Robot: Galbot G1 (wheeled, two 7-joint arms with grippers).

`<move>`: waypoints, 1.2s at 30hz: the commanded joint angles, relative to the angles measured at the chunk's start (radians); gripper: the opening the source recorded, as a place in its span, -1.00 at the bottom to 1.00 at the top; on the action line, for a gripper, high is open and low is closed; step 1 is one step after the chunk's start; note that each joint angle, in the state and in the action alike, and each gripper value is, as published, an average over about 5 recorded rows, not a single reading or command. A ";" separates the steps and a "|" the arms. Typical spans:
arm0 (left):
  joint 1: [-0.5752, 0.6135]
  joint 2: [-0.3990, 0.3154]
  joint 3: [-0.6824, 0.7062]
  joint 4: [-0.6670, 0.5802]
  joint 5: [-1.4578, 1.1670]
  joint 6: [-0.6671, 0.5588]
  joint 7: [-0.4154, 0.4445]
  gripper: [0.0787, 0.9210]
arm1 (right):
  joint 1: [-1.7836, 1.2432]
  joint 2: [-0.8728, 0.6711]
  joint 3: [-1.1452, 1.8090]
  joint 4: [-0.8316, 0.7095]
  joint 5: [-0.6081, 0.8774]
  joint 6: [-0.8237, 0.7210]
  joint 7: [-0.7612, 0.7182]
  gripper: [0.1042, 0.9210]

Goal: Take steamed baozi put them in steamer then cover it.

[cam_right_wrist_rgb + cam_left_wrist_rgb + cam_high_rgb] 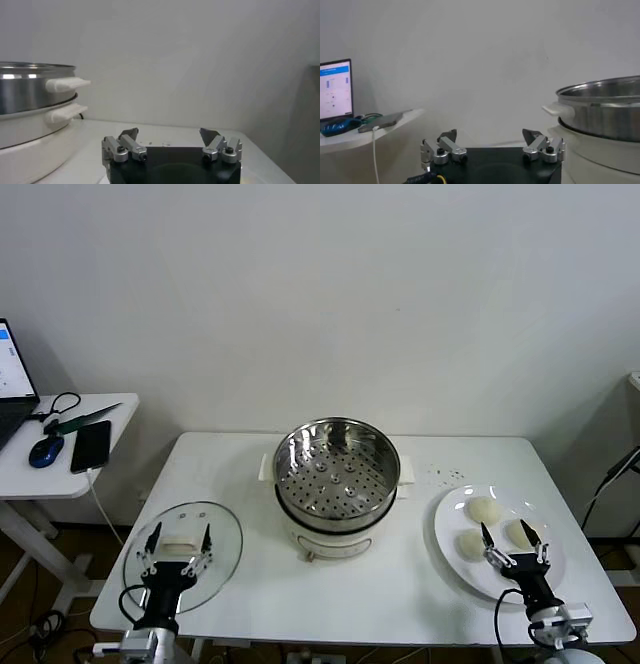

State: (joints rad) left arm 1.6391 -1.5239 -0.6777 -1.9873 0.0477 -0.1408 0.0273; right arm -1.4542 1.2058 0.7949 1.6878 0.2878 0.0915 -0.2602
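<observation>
The steamer (337, 482) stands uncovered mid-table, its perforated tray bare. The cover (184, 546) lies flat at the table's near left, with the left gripper (180, 546) poised above it, jaws released wide. On the right, steamed baozi (485, 510) sit on a white plate (447, 519); the right gripper (513, 542) hovers over them, jaws apart, holding nothing. A side table (60, 474) on the left carries a phone (91, 445), mouse (46, 450) and laptop (14, 384).

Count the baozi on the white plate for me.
3 visible on the plate: one at the back, one front-left, one on the right. The right tool above may hide another.
</observation>
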 commanded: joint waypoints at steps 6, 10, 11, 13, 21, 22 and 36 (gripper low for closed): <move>0.007 0.014 -0.001 -0.002 0.000 0.000 -0.003 0.77 | 0.175 -0.400 -0.026 -0.099 -0.204 -0.183 -0.430 0.76; 0.017 0.022 0.001 -0.011 -0.002 -0.002 0.003 0.77 | 0.225 -0.565 -0.076 -0.150 -0.256 -0.230 -0.589 0.76; 0.019 0.024 0.002 -0.012 -0.004 -0.003 0.002 0.77 | 0.238 -0.596 -0.090 -0.165 -0.269 -0.236 -0.627 0.76; 0.021 0.027 0.002 -0.012 -0.009 -0.007 0.002 0.77 | 0.270 -0.651 -0.127 -0.209 -0.309 -0.242 -0.698 0.76; 0.016 0.026 0.002 -0.031 -0.094 0.032 -0.007 0.77 | 0.589 -0.785 -0.458 -0.370 -0.414 -0.203 -0.803 0.76; 0.013 0.024 0.002 -0.032 -0.102 0.037 -0.008 0.77 | 0.654 -0.791 -0.527 -0.390 -0.419 -0.197 -0.814 0.76; 0.006 0.027 -0.006 -0.009 -0.102 0.049 -0.014 0.77 | 1.291 -0.682 -1.288 -0.607 -0.434 -0.152 -0.894 0.76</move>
State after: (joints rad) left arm 1.6460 -1.4970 -0.6839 -1.9962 -0.0364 -0.0996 0.0131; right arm -0.5165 0.5278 -0.0779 1.2119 -0.1082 -0.0702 -1.0736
